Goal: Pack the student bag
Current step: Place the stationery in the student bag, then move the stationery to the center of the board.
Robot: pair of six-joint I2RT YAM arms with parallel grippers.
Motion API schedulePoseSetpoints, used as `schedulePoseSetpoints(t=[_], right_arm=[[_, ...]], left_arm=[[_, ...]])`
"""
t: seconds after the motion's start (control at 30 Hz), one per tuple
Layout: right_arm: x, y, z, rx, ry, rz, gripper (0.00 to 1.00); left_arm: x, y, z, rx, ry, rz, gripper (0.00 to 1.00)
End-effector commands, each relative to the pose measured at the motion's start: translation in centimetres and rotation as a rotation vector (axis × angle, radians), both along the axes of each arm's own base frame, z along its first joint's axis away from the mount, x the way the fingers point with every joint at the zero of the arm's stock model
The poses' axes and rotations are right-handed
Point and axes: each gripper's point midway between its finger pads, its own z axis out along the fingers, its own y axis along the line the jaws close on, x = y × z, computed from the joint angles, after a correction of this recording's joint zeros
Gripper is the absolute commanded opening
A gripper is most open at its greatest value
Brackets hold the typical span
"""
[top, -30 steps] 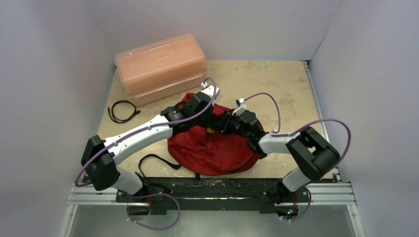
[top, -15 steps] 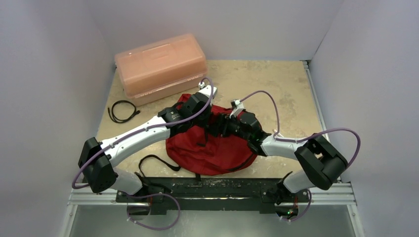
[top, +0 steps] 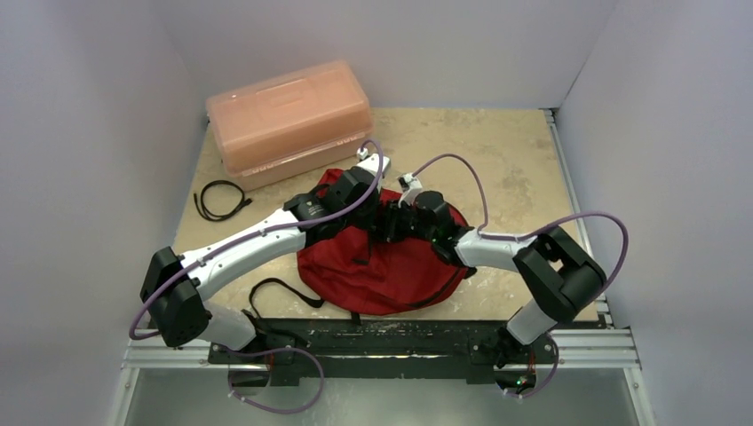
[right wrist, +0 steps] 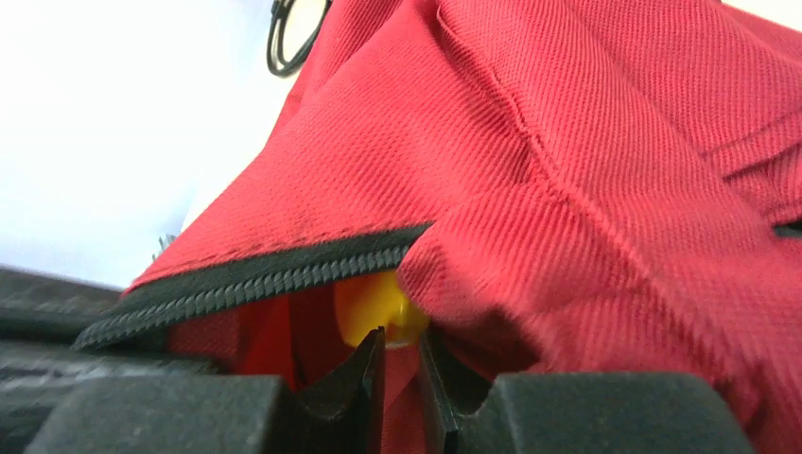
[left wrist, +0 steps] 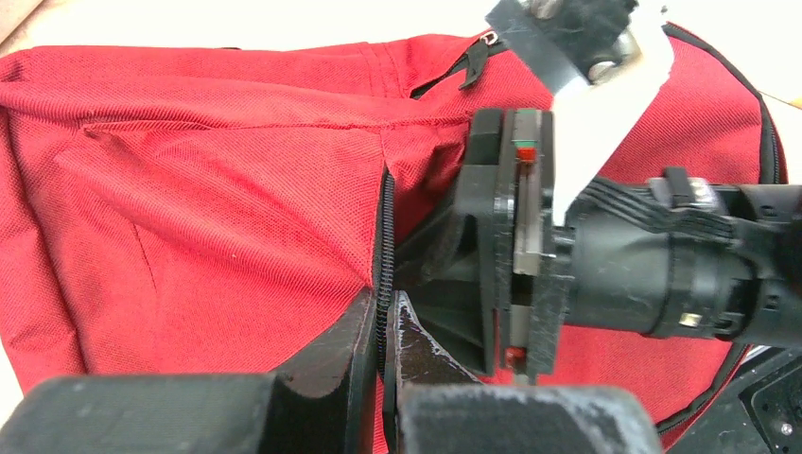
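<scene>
The student bag (top: 382, 266), dark red with black zippers, lies in the near middle of the table. My left gripper (left wrist: 386, 312) is shut on the black zipper edge (left wrist: 383, 236) of its opening and holds that edge up. My right gripper (right wrist: 402, 345) reaches from the right into the mouth of the bag, its body close beside the left fingers (left wrist: 331, 359). Its jaws stand a narrow gap apart with only red lining between them. A yellow object (right wrist: 374, 303) sits inside the bag just past its tips, under the zipper band (right wrist: 255, 279). In the top view both grippers meet over the bag's upper part (top: 386, 217).
A translucent orange-pink plastic box (top: 289, 120) stands closed at the back left, just behind the bag. A coiled black cable (top: 219, 199) lies on the table left of the bag. A black strap (top: 280, 288) trails from the bag toward the near left edge.
My right arm has pushed left, its gripper going deeper into the bag's mouth. The left arm held still.
</scene>
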Motion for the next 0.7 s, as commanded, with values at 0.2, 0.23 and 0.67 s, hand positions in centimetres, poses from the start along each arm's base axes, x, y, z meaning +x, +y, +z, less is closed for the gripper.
schedulePoseSetpoints(t=[0.2, 0.23, 0.67], right_arm=[[-3.0, -10.5, 3.3, -0.239, 0.027, -0.164, 0.29], [-3.2, -11.7, 3.6, -0.246, 0.031, -0.204, 0.34], [4.3, -32.1, 1.1, -0.351, 0.243, -1.071, 0.99]], left_arm=[[0.8, -0.4, 0.1, -0.055, 0.0, 0.032, 0.0], [0.9, -0.4, 0.0, -0.056, 0.004, 0.034, 0.0], [-0.1, -1.6, -1.1, -0.128, 0.069, -0.012, 0.0]])
